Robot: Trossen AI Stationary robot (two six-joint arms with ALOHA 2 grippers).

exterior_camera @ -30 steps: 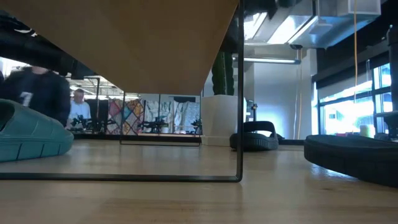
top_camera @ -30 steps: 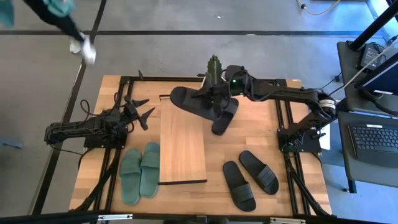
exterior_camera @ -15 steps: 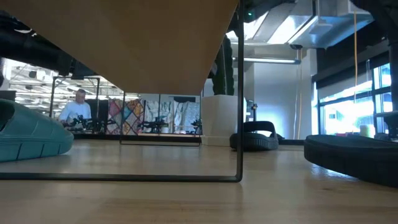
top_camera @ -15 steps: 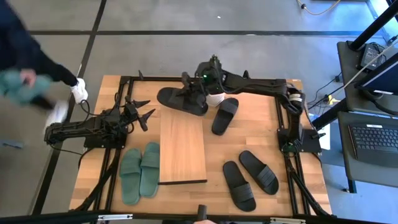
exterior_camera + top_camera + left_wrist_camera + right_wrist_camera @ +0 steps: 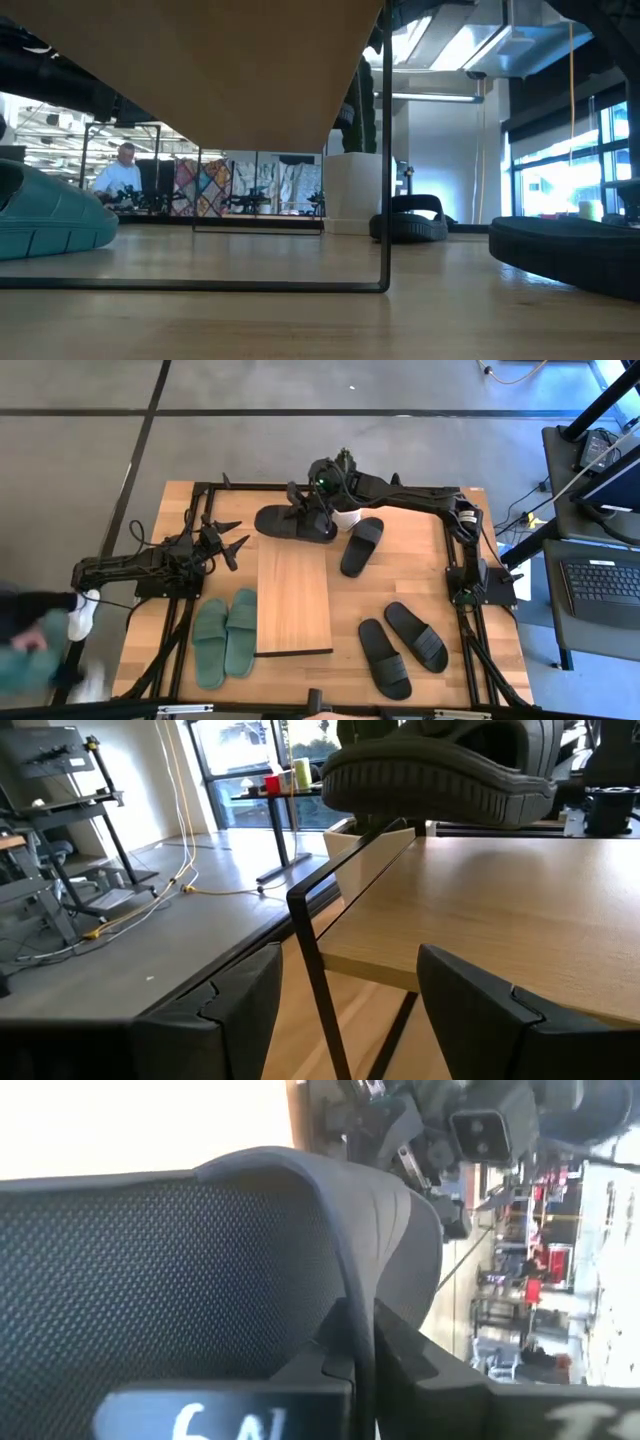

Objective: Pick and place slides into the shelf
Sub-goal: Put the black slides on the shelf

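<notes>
both arms are dark, thin and jointed, built of black tube sections. the right arm (image 5: pixel 420 500) carries a small green light near its wrist. the left arm (image 5: pixel 130 568) trails loose black cables and ends in two pointed black fingers (image 5: pixel 236 1010) with chunky, angular, matte faces.

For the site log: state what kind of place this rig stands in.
Probably a robotics lab or open workshop: a framed wooden table on a bare concrete floor, a laptop desk beside it, and more workstations with a seated person behind.
</notes>
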